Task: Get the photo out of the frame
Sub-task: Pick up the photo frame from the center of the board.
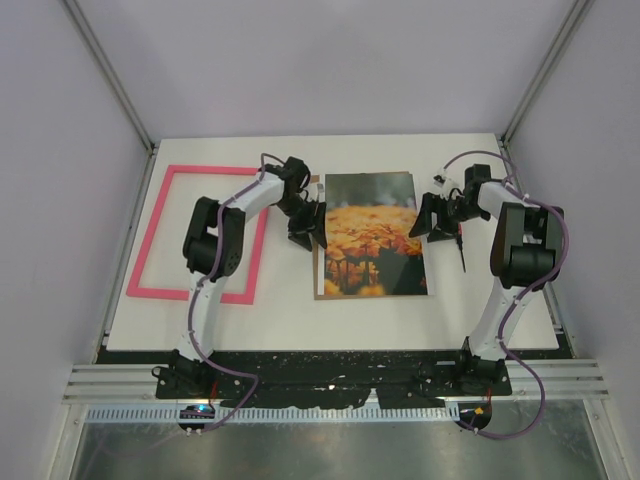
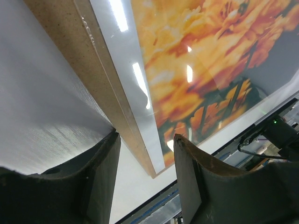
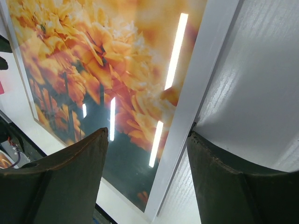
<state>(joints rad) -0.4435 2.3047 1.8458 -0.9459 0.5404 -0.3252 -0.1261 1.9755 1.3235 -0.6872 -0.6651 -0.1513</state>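
The photo (image 1: 372,235) of orange-yellow flowers lies flat in the middle of the table, on a brown backing board (image 1: 317,255) that shows along its left side. The pink frame (image 1: 210,170) lies on its own at the left, with bare table inside it. My left gripper (image 1: 305,228) stands open at the photo's left edge. In the left wrist view its jaws (image 2: 147,158) straddle the backing board (image 2: 86,60) and the white border of the photo (image 2: 201,70). My right gripper (image 1: 432,218) is open at the right edge, its jaws (image 3: 147,163) astride the border of the photo (image 3: 93,70).
The white table (image 1: 480,300) ends in a dark strip and a metal rail (image 1: 330,385) at the near side, where both arm bases sit. Pale walls and corner posts close in the back and sides. The left arm's elbow hangs over the bare table inside the frame.
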